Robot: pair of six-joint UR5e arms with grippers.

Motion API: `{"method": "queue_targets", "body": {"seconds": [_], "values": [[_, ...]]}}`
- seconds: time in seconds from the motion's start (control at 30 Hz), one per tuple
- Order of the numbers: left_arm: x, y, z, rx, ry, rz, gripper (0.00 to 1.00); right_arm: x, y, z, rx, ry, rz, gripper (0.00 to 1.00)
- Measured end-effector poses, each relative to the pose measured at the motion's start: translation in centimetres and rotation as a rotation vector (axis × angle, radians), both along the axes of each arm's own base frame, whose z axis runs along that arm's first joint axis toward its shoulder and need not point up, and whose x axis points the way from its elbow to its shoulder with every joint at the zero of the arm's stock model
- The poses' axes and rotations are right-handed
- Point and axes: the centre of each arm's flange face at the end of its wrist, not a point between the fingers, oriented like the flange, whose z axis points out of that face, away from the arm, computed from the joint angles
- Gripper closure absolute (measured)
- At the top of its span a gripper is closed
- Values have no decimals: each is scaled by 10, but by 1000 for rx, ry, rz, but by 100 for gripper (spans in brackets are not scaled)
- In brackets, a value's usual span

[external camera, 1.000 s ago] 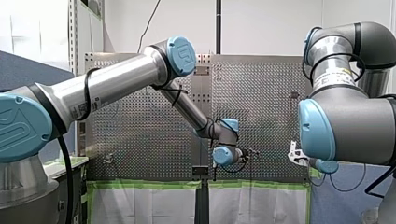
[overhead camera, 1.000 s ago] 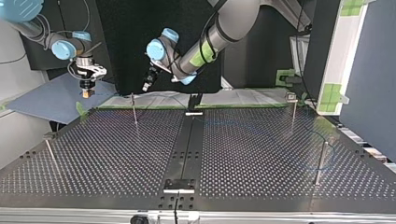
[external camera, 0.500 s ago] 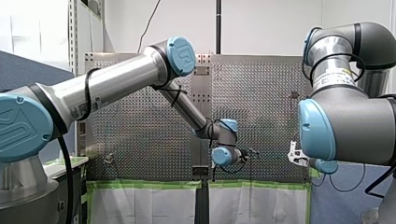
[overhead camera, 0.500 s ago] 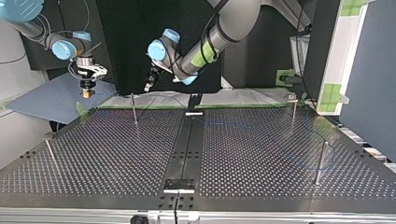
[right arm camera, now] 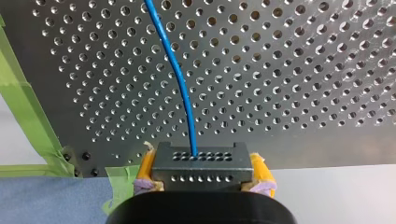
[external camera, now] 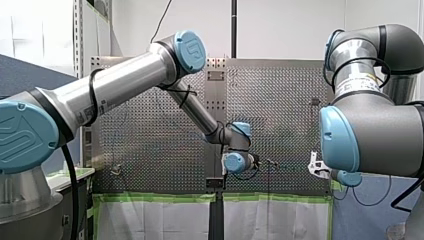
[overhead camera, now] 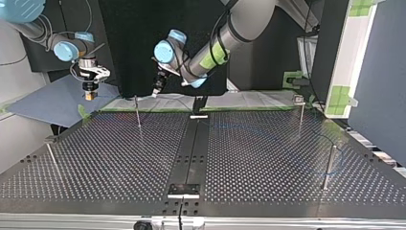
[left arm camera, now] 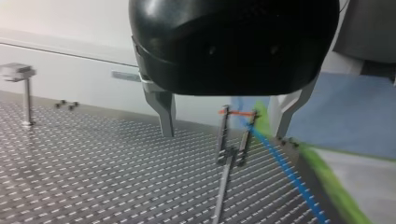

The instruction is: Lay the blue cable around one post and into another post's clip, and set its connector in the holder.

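In the right wrist view my right gripper (right arm camera: 201, 179) is shut on the grey connector (right arm camera: 200, 161), its yellow pads (right arm camera: 145, 169) against the block's sides. The blue cable (right arm camera: 180, 79) runs from the connector out over the perforated plate. In the top view this gripper (overhead camera: 89, 95) hangs off the table's far left corner. My left gripper (left arm camera: 226, 123) is open, and a thin post with a clip (left arm camera: 232, 140) stands ahead between its fingers. The blue cable (left arm camera: 285, 168) slants past that post. In the top view the left gripper (overhead camera: 156, 90) hovers just beside this post (overhead camera: 137, 112).
More posts stand on the perforated table (overhead camera: 119, 158): one at the near left (overhead camera: 51, 155), two at the right (overhead camera: 300, 115) (overhead camera: 329, 165). A black centre strip (overhead camera: 191, 148) carries small brackets at its far end (overhead camera: 198, 115) and near end (overhead camera: 183, 190). Green tape (right arm camera: 23, 107) edges the plate.
My left arm has swung its gripper higher and a little toward the top view's right, near the far-left post. My right arm has stayed where it was, still gripping the connector.
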Motion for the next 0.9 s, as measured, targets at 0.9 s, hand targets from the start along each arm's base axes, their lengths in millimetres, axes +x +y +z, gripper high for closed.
{"method": "queue_targets", "body": {"seconds": [0.9], "values": [[13, 61, 102, -165, -172, 99, 2, 4, 1, -1, 9, -18, 4, 100]]}}
